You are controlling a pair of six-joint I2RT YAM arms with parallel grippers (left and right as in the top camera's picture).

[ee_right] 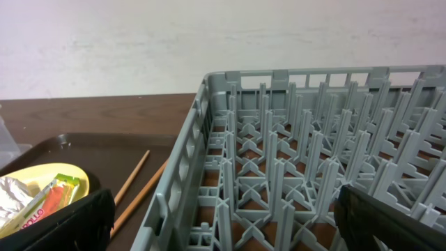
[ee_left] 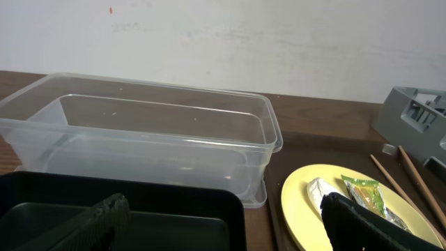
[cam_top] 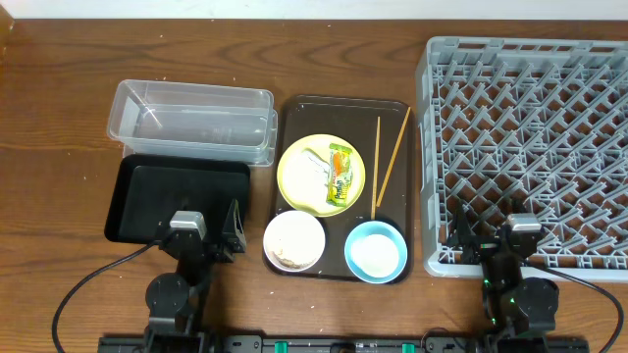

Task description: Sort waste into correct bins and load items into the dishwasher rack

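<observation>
A yellow plate (cam_top: 306,188) holds a green-and-orange wrapper (cam_top: 340,175) and a white tissue (cam_top: 312,165). A white bowl (cam_top: 294,240) with rice and a light blue bowl (cam_top: 376,252) sit in front of it, with two chopsticks (cam_top: 378,167) to the right. The clear tub (cam_top: 191,120) and black tray (cam_top: 177,196) lie at the left, and the grey rack (cam_top: 530,147) at the right. My left gripper (cam_top: 203,231) is open and empty over the black tray's near edge (ee_left: 223,230). My right gripper (cam_top: 515,235) is open and empty over the rack's near edge (ee_right: 226,223).
The plate, bowls and chopsticks all rest on a dark brown serving tray (cam_top: 294,106) in the middle of a wooden table. A pale wall stands behind the table in both wrist views.
</observation>
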